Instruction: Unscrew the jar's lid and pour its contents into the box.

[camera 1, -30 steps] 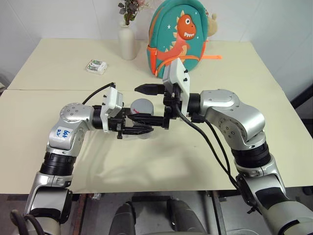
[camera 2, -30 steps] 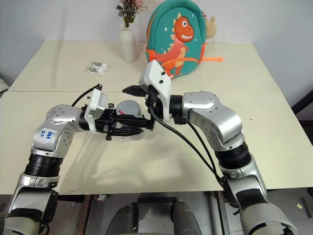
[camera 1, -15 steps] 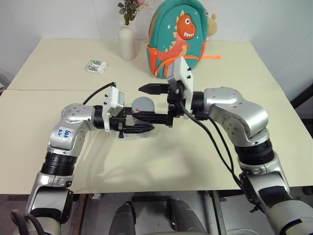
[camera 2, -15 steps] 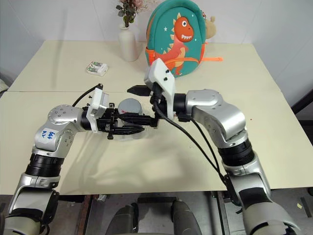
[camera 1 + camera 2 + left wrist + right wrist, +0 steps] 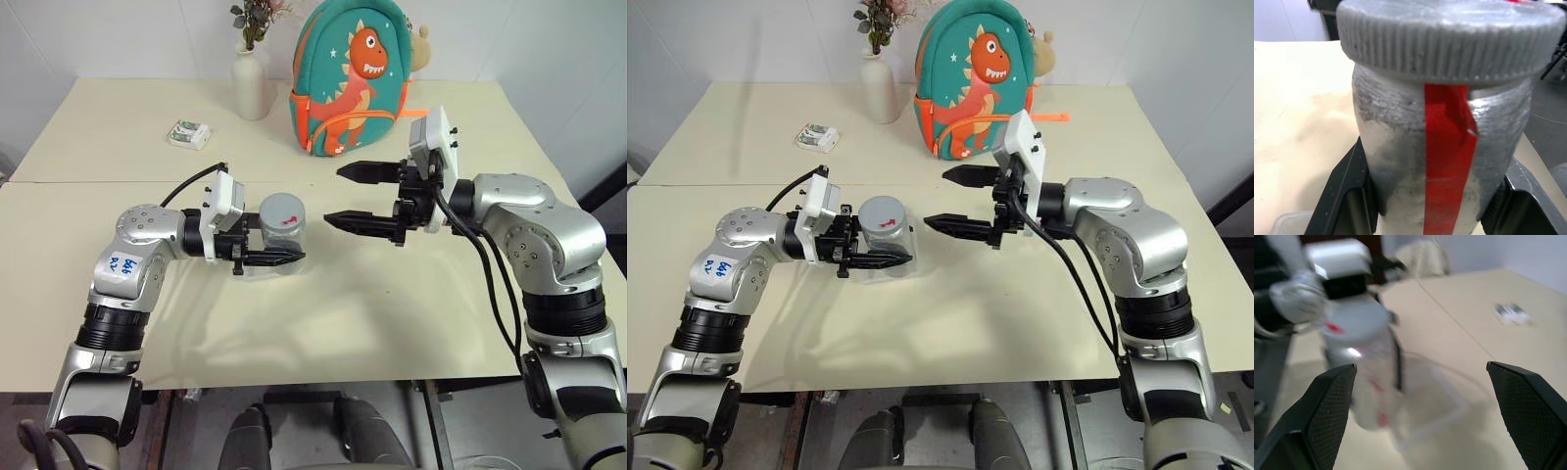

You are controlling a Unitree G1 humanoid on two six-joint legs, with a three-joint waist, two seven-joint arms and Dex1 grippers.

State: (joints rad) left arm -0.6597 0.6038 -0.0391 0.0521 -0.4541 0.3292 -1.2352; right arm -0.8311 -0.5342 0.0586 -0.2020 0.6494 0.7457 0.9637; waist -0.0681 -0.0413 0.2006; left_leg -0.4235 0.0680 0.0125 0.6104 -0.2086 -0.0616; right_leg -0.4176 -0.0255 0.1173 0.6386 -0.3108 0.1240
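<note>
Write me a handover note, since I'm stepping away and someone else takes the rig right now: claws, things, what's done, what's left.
Left claw: shut on the jar, holding it upright by its body above the box.
Right claw: open, empty, off to the jar's right, apart from it.
Lid: on the jar, grey with a small red mark on top.
Box: clear plastic, on the table under the jar; hard to make out past the claw.
Done: jar picked up and steadied.
Left: grip the lid with the right claw, unscrew it, then tip the jar's contents into the box.
</note>
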